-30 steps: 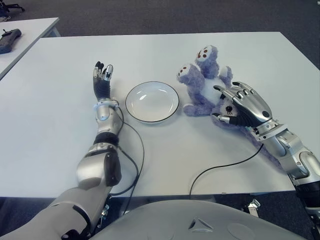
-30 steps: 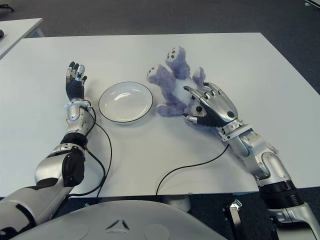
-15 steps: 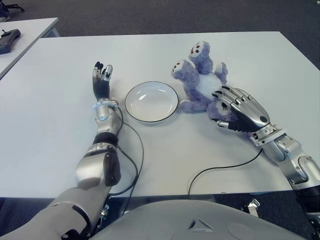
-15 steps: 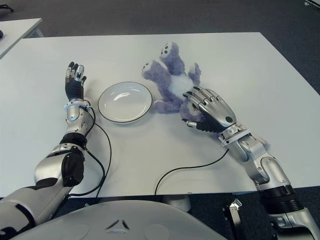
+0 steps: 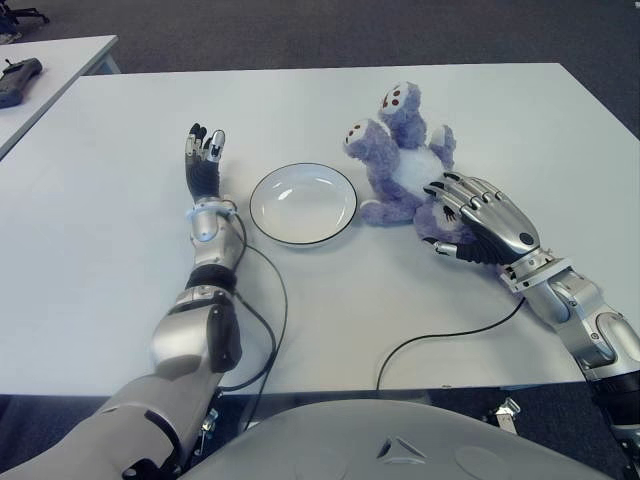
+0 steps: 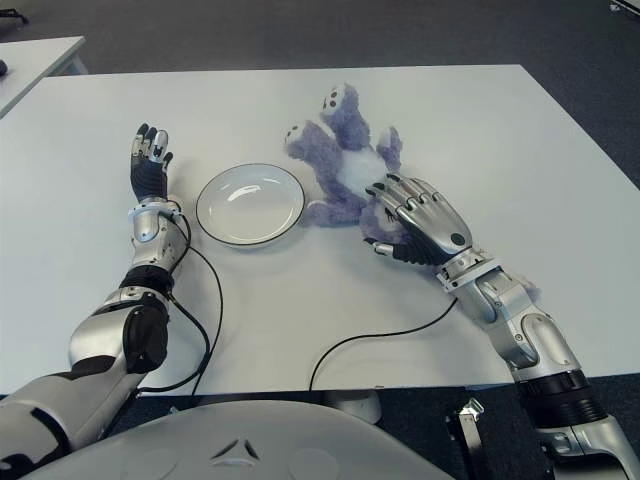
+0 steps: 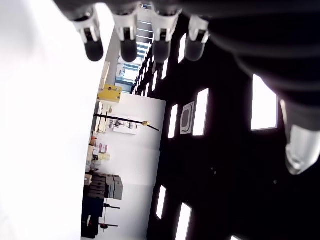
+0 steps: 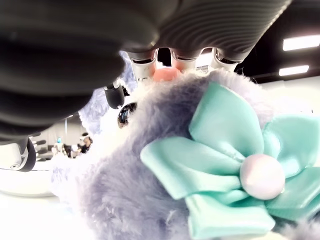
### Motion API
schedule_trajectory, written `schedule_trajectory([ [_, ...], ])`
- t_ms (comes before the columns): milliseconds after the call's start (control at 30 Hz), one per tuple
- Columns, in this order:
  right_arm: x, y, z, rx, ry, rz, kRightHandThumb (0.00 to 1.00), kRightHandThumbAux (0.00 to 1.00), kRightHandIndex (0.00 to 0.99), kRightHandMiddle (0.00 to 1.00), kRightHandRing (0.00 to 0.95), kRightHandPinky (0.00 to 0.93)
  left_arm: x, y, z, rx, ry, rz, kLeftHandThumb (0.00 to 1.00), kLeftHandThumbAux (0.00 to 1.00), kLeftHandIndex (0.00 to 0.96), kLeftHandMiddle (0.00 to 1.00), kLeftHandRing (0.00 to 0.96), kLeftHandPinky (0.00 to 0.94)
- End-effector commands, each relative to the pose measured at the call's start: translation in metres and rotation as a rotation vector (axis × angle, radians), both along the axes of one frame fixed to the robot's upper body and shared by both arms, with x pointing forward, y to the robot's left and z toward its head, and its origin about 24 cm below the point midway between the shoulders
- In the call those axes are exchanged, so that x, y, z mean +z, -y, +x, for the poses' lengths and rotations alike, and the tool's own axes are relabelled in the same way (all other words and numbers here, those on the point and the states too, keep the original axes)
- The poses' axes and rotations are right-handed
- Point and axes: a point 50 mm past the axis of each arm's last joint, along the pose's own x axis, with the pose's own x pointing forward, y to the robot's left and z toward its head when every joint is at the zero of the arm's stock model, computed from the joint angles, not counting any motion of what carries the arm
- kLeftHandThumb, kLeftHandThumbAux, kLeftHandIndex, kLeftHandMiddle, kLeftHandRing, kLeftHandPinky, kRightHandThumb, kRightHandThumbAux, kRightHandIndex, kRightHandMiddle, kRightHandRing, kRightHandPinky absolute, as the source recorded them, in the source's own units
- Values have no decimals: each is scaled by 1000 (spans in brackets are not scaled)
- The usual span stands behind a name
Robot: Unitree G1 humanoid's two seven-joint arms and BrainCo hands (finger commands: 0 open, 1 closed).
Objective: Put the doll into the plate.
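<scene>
On the white table (image 5: 110, 200), in the left eye view, the purple doll (image 5: 400, 150) is seen lying on its back just to the right of the plate (image 5: 303, 203), feet pointing away from the robot; it is not yet in the plate. Its head end is covered by the right hand (image 5: 478, 218), whose fingers (image 5: 455, 195) are curled down over the plush, presumably so that the toy can be gripped by the head and carried sideways. The left hand (image 5: 203, 160) is shown left of the plate, fingers extended and close together, nothing held; it seems kept clear of the work.

In the right eye view the same layout is shown: the plate (image 6: 250, 204) is bare, and the doll (image 6: 345, 150) lies close beside its rim.

In the left wrist view only straight fingertips (image 7: 128, 47) are shown against the room, with nothing between them.

In the right wrist view the doll's face and mint bow (image 8: 230, 160) fill the picture, and the fingertips (image 8: 142, 70) are pressed onto the fur above the nose, so a grasp on the head is judged to be closing or made.
</scene>
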Motion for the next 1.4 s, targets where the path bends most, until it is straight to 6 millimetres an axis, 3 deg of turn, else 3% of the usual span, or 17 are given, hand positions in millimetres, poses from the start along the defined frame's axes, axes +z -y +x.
schedule_trajectory([
  [33, -27, 1, 1, -28, -78, -41, 353, 331, 0, 0, 0, 0, -126, 3, -119, 89, -496, -155, 0, 525, 0, 2, 0, 0],
  [1033, -39, -5, 10, -12, 34, 19, 365, 377, 39, 0, 0, 0, -123, 0, -118, 87, -479, -146, 0, 492, 0, 6, 0, 0],
  [1400, -38, -12, 11, 21, 90, 183, 392, 369, 61, 8, 0, 0, -122, -1, -117, 89, -478, -137, 0, 466, 0, 11, 0, 0],
])
